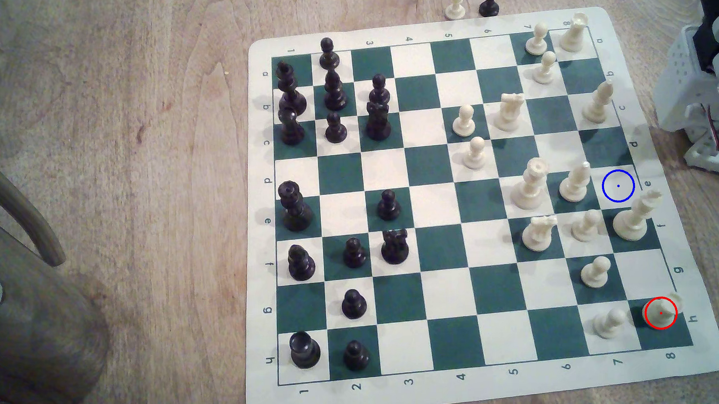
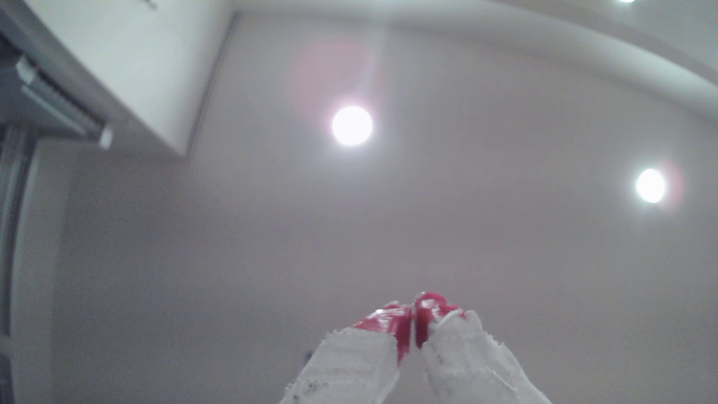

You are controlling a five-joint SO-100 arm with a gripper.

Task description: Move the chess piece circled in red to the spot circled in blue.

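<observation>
Gripper (image 2: 412, 322) apparently closed, aimed at ceiling; rook (image 1: 661, 310) on h8.

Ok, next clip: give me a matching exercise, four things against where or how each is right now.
Things:
1. rook in the red ring
2. blue ring
3. gripper
4. lone black pawn

Places or states:
A. off the board, on the table
B. pointed at the ceiling, tips together
C. dark corner square, h8
D. bare light square

Pairs: 1-C, 2-D, 3-B, 4-A

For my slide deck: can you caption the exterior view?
Chessboard mid-game: cream rook ringed red in a corner, empty blue-ringed square up the same edge.
</observation>
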